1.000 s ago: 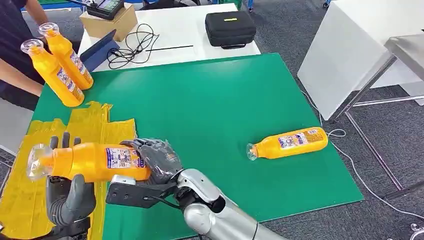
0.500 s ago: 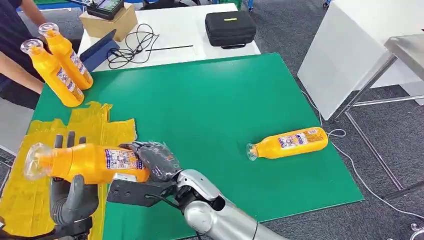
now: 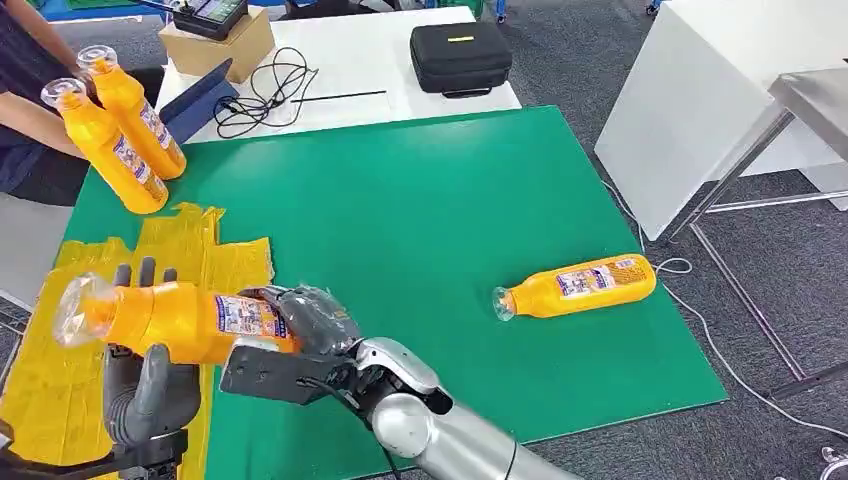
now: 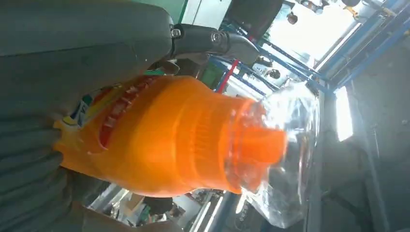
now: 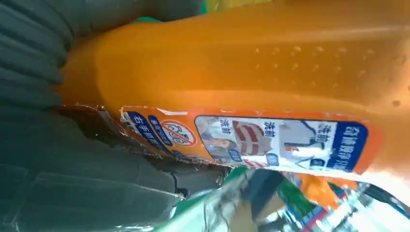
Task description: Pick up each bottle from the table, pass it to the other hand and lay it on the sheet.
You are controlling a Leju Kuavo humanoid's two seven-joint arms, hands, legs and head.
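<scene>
An orange bottle (image 3: pixel 170 320) with a clear cap hangs level above the yellow sheet (image 3: pixel 200 250), its cap end tipped slightly up and to the left. My right hand (image 3: pixel 310 320) grips its base end. My left hand (image 3: pixel 145 385) stands under and behind the bottle's neck end, fingers upright behind it and thumb below in front, not closed round it. The left wrist view shows the bottle (image 4: pixel 169 135) against that palm. Its label (image 5: pixel 241 140) is seen close up in the right wrist view. Another orange bottle (image 3: pixel 578 285) lies on its side on the green mat (image 3: pixel 420 200) at the right.
Two more orange bottles (image 3: pixel 105 145) (image 3: pixel 135 110) lean at the mat's far left corner, beside a person's arm (image 3: pixel 30 120). Behind the mat are a black case (image 3: pixel 460 57), cables (image 3: pixel 265 90) and a cardboard box (image 3: pixel 215 45). A white table (image 3: pixel 700 100) stands to the right.
The held bottle's cap end has tipped up a little and my left hand has risen slightly behind it. The person's arm at the far left has shifted.
</scene>
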